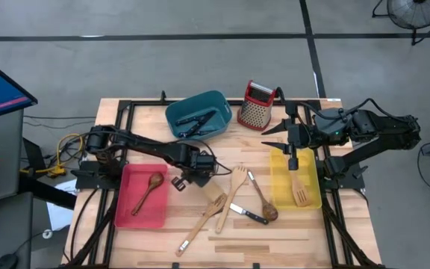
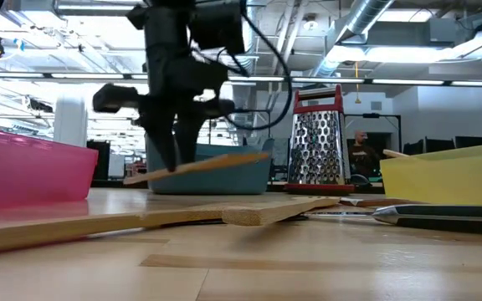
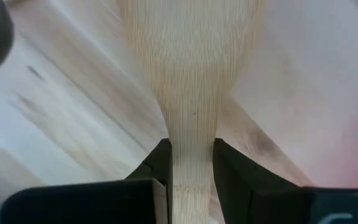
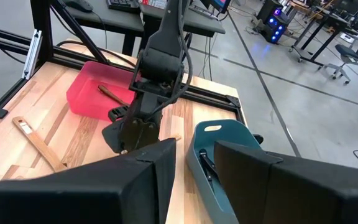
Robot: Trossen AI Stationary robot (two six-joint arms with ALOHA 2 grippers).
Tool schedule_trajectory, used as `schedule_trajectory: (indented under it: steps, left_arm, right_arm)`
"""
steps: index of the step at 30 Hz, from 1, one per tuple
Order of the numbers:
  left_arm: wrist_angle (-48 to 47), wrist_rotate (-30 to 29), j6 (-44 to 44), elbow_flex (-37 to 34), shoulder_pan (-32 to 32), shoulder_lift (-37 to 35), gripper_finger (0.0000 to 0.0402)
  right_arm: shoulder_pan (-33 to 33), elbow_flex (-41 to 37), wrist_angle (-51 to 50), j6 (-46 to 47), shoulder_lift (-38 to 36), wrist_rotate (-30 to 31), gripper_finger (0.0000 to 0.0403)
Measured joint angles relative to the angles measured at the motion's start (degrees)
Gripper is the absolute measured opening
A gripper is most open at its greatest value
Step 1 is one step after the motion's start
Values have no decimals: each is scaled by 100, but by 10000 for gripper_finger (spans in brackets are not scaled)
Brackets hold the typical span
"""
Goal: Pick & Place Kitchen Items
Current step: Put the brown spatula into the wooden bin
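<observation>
The left tool [image 1: 216, 172] is closing its two fingers [image 3: 229, 168] on the narrow neck of a pale wooden spatula [image 2: 199, 165], gripping it from both sides. In the low view the spatula is hanging clear of the counter [image 1: 297, 232], its long axis lying nearly level, with the end toward the box grater [image 2: 316, 149] sitting slightly higher than the other end. In the left wrist view the spatula's long axis is running straight away from the tool, widening into the flat blade [image 3: 191, 50] beyond the fingers. The tool is hovering near the middle of the counter, between the red bin [image 1: 125, 213] and the loose utensils.

The right tool [image 1: 293, 162] is waiting above the yellow bin [image 1: 278, 190], its fingers standing partly apart and holding nothing.

A slotted wooden spatula [image 1: 299, 192] is lying in the yellow bin, its long axis running along the bin. A dark wooden spoon [image 1: 149, 190] is resting in the red bin, lying diagonally. Black-handled utensils [image 1: 197, 122] are lying in the teal bin [image 1: 213, 98]. On the counter a wooden fork [image 1: 234, 185] is pointing its tines toward the far edge, with a pale spatula [image 1: 200, 223], a small knife [image 1: 248, 214] and a brown spoon [image 1: 262, 199] lying around it.
</observation>
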Motion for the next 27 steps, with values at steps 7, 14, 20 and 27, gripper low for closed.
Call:
schedule_trajectory:
  steps: [7, 14, 20, 27]
  left_arm:
    - [44, 95, -393, 187, 0, -387, 62]
    - [383, 408, -1225, 187, 31, -1334, 62]
    - [879, 452, -1920, 187, 33, -2337, 62]
    - [1786, 816, -2728, 191, 33, -3403, 62]
  right_arm:
    - [0, 0, -19, 0, 2, 0, 122]
    - [-4, 0, -103, 1, 1, 1, 122]
    - [-3, -2, -59, 0, 2, 1, 122]
    - [0, -2, 7, 2, 2, 2, 122]
